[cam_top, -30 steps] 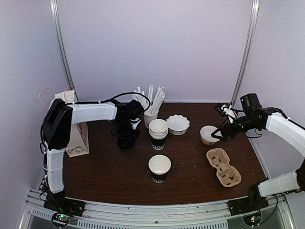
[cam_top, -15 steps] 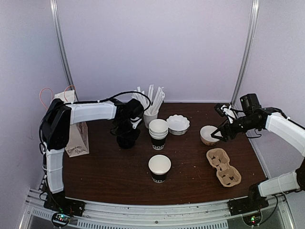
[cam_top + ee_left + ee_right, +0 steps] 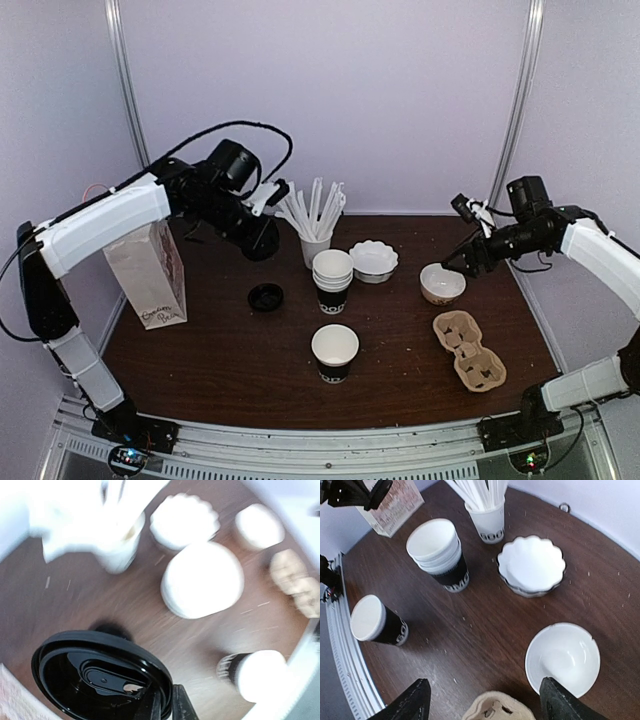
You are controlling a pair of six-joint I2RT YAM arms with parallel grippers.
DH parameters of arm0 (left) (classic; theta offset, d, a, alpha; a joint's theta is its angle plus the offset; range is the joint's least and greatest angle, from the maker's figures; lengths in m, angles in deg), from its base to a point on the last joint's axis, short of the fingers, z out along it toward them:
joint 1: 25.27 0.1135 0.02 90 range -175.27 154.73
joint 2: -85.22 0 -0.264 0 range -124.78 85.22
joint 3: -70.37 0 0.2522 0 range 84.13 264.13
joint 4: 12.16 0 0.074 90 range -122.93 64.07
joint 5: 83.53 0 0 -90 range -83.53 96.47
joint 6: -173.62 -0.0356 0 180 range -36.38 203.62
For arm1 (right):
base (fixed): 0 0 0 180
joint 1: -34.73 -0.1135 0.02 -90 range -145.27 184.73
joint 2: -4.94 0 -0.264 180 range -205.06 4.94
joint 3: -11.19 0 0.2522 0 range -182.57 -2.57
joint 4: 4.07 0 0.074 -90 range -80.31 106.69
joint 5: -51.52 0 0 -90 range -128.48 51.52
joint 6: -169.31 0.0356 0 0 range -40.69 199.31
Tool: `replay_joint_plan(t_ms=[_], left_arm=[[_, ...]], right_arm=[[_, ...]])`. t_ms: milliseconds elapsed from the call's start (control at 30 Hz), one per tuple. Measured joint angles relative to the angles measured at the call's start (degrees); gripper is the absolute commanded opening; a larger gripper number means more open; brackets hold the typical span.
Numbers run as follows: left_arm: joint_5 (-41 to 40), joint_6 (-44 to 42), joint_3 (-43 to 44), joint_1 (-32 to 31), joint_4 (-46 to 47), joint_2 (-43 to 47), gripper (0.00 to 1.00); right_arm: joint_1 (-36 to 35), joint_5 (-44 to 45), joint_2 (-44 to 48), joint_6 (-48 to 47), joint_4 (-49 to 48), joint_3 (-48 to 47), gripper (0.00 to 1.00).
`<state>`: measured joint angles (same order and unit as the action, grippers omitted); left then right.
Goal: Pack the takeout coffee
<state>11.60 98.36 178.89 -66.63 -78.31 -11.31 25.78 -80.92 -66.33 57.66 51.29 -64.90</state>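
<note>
The takeout coffee cup [image 3: 334, 353], black with white lettering, stands near the table's front middle with its white inside showing; it is also in the left wrist view [image 3: 255, 672] and the right wrist view [image 3: 375, 621]. My left gripper [image 3: 262, 240] is raised above the back left of the table, shut on the rim of a black plastic lid [image 3: 100, 680]. Another black lid [image 3: 266, 297] lies on the table below it. My right gripper [image 3: 466, 262] hangs open over the right side, its fingers [image 3: 410, 702] apart with nothing between them.
Stacked paper cups [image 3: 332, 280] stand behind the coffee cup. A cup of white stirrers [image 3: 315, 235] and a scalloped bowl [image 3: 373, 260] sit at the back. A small bowl [image 3: 441, 283] and a cardboard cup carrier [image 3: 470, 350] lie at the right. A paper bag [image 3: 150, 270] stands at the left.
My left arm has risen from the lids on the table, lifting one lid up and back. The right gripper has drifted slightly up and away from the small bowl.
</note>
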Motion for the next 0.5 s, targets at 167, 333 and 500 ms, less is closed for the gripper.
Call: replay_joint_plan(t_ms=[167, 333, 500], left_arm=[[11.0, -1.9, 2.8, -0.2, 7.9, 7.6, 0.06], [22.1, 0.2, -0.3, -0.3, 21.6, 11.8, 0.08], [29.7, 4.2, -5.5, -0.7, 33.7, 12.8, 0.07]], right_arm=[[-1.2, -10.4, -3.1, 8.4, -1.1, -12.5, 0.98], [-8.1, -16.9, -6.4, 22.5, -7.9, -18.5, 0.99], [-15.2, -21.7, -11.9, 41.3, -21.9, -19.3, 1.0]])
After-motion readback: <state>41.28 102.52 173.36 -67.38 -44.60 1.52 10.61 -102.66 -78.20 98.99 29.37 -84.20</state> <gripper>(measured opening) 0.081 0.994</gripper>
